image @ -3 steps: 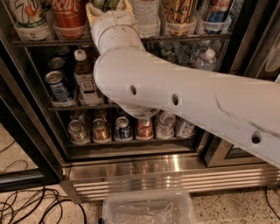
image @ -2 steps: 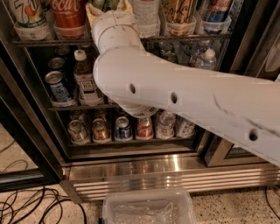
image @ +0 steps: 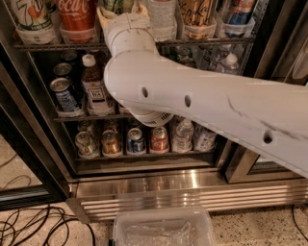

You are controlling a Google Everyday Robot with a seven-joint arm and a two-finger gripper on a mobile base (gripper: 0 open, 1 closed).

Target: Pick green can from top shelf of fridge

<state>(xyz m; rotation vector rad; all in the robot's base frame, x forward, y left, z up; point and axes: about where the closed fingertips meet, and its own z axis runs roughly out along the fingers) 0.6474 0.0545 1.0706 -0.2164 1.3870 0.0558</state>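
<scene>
A clear plastic bin [image: 163, 227] is set on the speckled floor [image: 250, 226] — black cables [image: 29, 225] are strewn near it. A white-capped bottle [image: 94, 86] is stood just beside a blue can [image: 65, 95].

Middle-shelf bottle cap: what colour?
White cap, best in the camera view. The gripper is up at the top shelf.

Matt plastic jaws at metal top shelf [image: 57, 47]; shiny steel fridge base [image: 192, 185].

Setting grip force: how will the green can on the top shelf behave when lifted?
The green can, at the gripper above the white wrist, looks smooth and shiny: probably rigid but slippery. Its neighbours stand in clear cup trays on the top shelf, so it may catch and tip unless lifted straight.
</scene>
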